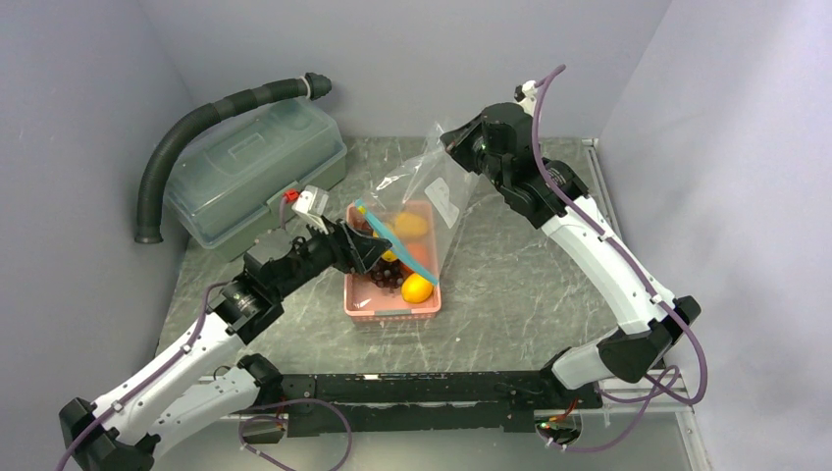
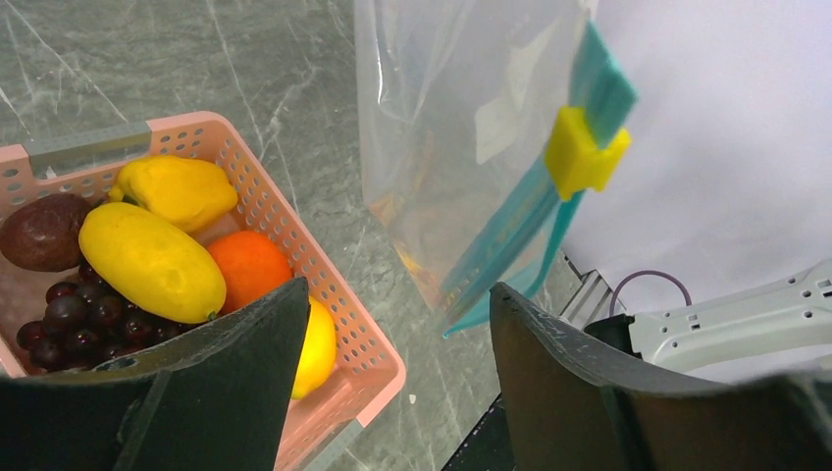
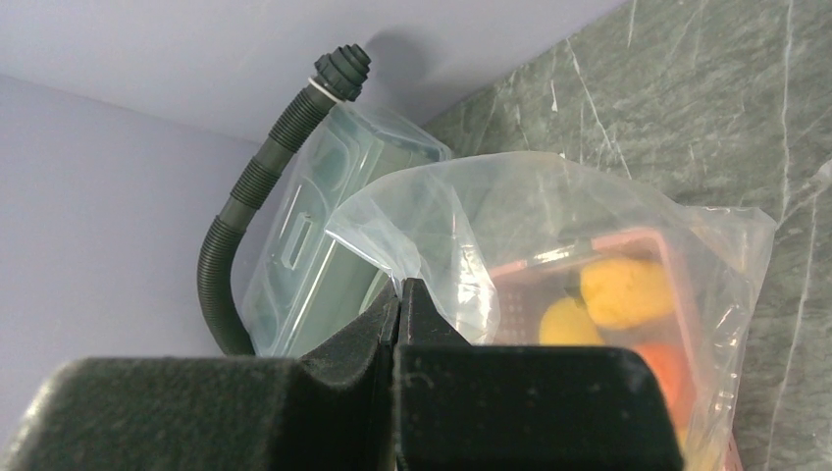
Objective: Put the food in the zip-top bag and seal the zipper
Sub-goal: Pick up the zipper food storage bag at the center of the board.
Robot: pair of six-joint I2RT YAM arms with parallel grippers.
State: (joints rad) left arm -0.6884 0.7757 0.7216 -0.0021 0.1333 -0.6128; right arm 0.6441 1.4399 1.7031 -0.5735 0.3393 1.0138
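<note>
Clear plastic hangs in the middle of the top view: the zip-top bag [image 1: 439,186] is raised off the table [image 1: 510,285]. The right gripper [image 1: 449,137] has its jaws pressed together on one upper corner of the bag. In the right wrist view we see no gap between those two dark fingers [image 3: 343,343], with a fold of film caught between them.

The bag droops from that corner down toward the pink basket [image 1: 365,306], with its mouth turned toward the lower left of the top view. The zipper [image 2: 510,231] runs as a teal-blue strip slanting down the bag's edge, and a yellow slider [image 2: 585,147] sits on its upper part. The two sides of the strip part below the slider in the left wrist view. We cannot tell whether it is sealed above the slider.

The left gripper [image 2: 397,299] hovers over the basket just beside the lower end of the zipper, its jaws spread wide and holding nothing. The tip of the strip hangs just above the gap between them, and we cannot say whether it touches either finger.

The food lies in the basket at the left of the left wrist view. There are yellow oval fruits [image 2: 147,260], a round orange fruit [image 2: 247,265], a grape bunch [image 2: 64,316] and a brown-red ball [image 2: 39,231]. A faint orange tint shows low in the bag, but we cannot tell whether any fruit is inside it.

At the upper left of the top view stands a grey-green lidded box [image 1: 250,167], with a black ribbed hose [image 1: 186,132] arching over it.
</note>
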